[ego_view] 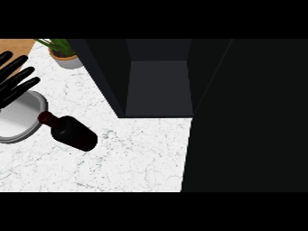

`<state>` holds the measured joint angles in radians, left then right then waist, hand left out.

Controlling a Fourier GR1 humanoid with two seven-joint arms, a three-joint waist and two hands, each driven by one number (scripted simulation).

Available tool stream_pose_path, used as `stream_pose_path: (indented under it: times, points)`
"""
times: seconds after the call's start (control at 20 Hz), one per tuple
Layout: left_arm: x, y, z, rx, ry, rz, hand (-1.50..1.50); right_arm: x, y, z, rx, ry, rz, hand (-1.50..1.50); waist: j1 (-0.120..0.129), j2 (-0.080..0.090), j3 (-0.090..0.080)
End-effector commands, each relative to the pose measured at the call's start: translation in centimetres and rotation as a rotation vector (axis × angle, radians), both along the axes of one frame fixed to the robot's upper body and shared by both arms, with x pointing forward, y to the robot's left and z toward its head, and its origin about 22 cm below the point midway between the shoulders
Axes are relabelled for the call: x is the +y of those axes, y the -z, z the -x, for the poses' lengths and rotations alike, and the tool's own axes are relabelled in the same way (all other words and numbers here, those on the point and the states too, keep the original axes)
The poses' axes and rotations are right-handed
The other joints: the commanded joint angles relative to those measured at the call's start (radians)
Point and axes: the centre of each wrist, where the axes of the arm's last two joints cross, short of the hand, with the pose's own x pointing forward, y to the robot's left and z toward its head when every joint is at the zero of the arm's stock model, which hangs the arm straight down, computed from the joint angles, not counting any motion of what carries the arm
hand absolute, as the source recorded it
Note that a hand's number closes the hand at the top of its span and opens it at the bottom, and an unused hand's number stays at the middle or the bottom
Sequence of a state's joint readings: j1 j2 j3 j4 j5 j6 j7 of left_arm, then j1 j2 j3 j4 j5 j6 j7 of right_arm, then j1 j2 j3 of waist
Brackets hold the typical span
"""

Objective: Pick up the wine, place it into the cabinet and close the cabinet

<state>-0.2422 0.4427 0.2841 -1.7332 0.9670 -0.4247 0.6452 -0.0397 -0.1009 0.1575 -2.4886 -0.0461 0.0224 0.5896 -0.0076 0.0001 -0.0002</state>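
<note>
While the left hand (6,83) shows at the view's left edge with fingers straight and spread, holding nothing, the wine (69,131) stands upright on the marble counter (136,158), just beside the grey plate (16,119). Cabinet (157,85) stands open, well right of the bottle. Potted plant (64,54) sits at counter's rear. Right hand not seen.

The left hand (6,83) is cut off by the view's left edge, so only its straight fingers (16,74) show, and they cover part of the plate (19,118) near the tabletop's (129,153) left edge. The potted plant (64,53) at the far edge is cropped at the top. The cabinet's (160,85) inside is too dark to make out.
</note>
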Motion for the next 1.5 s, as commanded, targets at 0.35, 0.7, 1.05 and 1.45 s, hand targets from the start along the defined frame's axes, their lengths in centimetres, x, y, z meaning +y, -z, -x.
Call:
stream_pose_path:
  times: [0.35, 0.7, 1.05, 1.45]
  points:
    - [0.5, 7.3, -1.3, 0.081, 0.023, -0.029, -1.5, -1.1, -2.1, 3.7, -0.031, -0.054, -0.011, -1.5, -0.006, 0.0, 0.0]
    - [0.5, 8.7, -3.1, 0.02, -0.054, -0.062, -1.5, -0.9, -1.4, 3.1, -0.029, -0.043, -0.028, -1.5, -0.005, 0.0, 0.0]
    - [1.6, 13.2, -2.8, 0.05, -0.047, -0.053, -1.5, -0.7, -1.7, 3.3, -0.029, -0.042, -0.023, -1.5, -0.003, 0.0, 0.0]
    - [2.1, 15.2, -2.8, 0.067, -0.015, -0.065, -1.5, -0.9, -2.2, 3.5, -0.044, -0.035, -0.029, -1.5, -0.002, -0.001, 0.0]
